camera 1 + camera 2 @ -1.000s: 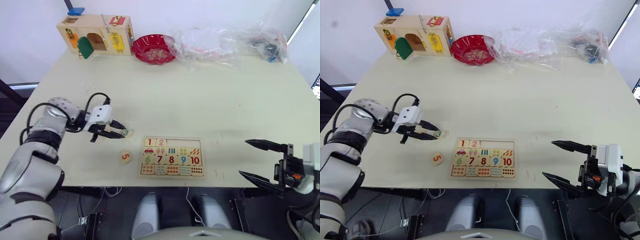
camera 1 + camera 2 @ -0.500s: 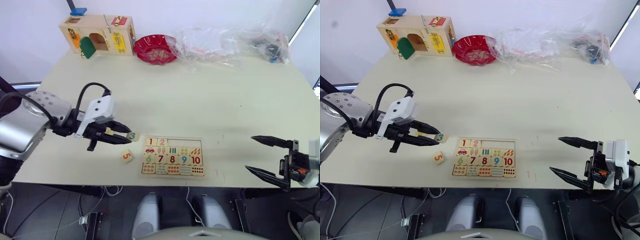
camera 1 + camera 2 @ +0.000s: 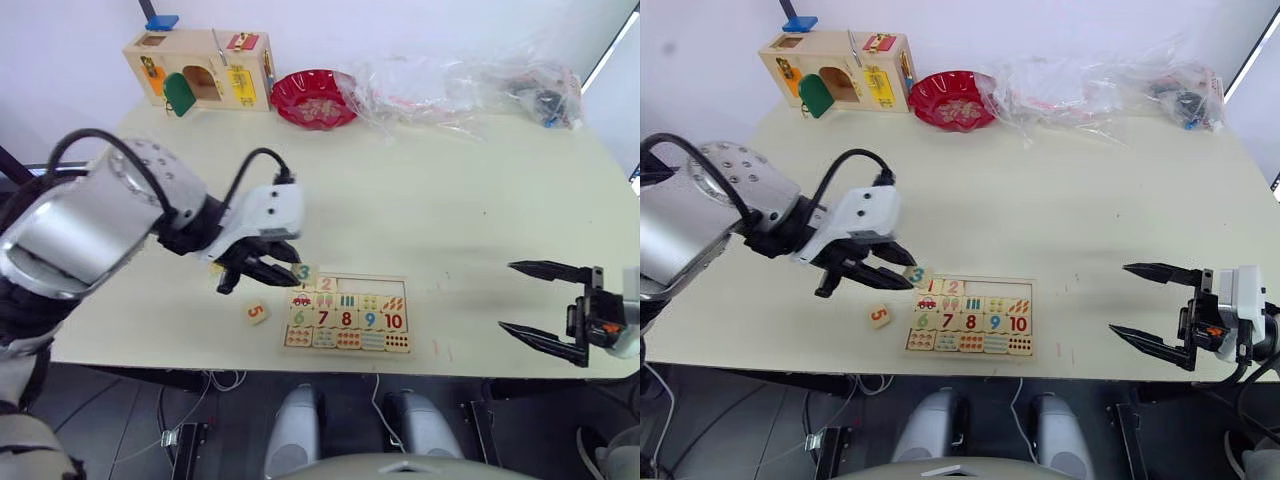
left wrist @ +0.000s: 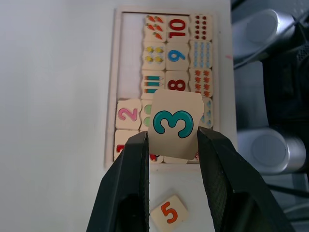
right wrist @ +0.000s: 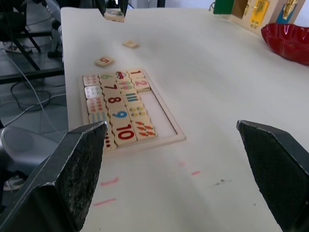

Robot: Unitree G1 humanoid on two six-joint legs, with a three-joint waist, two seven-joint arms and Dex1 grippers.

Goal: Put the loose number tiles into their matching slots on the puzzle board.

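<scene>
The left gripper (image 4: 171, 140) holds a small square pale-wood tile with a teal numeral 3 (image 4: 175, 123) pinched between its two black fingers (image 4: 131, 169), lifted above the far-left corner of the flat rectangular pale-wood puzzle board (image 3: 345, 313). That board lies near the tabletop's (image 3: 420, 190) front edge, about midway along it. Its far row holds the red 1 tile (image 3: 303, 283) and the pink 2 tile (image 4: 128, 114) at the left end; the remaining three recesses (image 5: 157, 107) of that row are bare wood. A loose pale-wood tile with a red 5 (image 3: 255, 312) lies on the tabletop just off the board's left end, and another small tile (image 5: 130, 44) rests farther left. The right gripper (image 3: 1155, 305) hangs off the tabletop's front-right corner, its fingers spread wide and holding nothing. A wooden latch box with coloured doors (image 3: 197, 69) and a red bowl (image 3: 315, 97) stand along the far edge.
</scene>
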